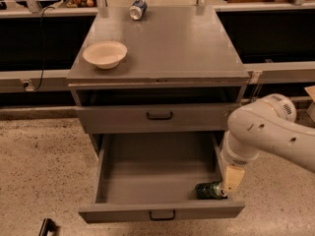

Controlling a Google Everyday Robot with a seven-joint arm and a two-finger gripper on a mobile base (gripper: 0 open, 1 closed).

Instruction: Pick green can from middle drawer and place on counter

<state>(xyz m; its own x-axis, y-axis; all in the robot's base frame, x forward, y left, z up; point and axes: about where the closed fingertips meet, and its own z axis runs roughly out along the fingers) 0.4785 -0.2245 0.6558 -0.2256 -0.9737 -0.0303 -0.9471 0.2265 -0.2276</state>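
The green can (208, 190) lies on its side in the front right corner of the open middle drawer (152, 173). My gripper (230, 180) hangs at the end of the white arm, low over the drawer's right side. It sits right beside the can's right end and hides that end. The counter (167, 43) is the flat grey cabinet top above the drawers.
A beige bowl (105, 54) stands on the counter's left side. A blue-and-silver can (138, 9) lies at the counter's back edge. A shut drawer (158, 116) sits just above the open one. Speckled floor surrounds the cabinet.
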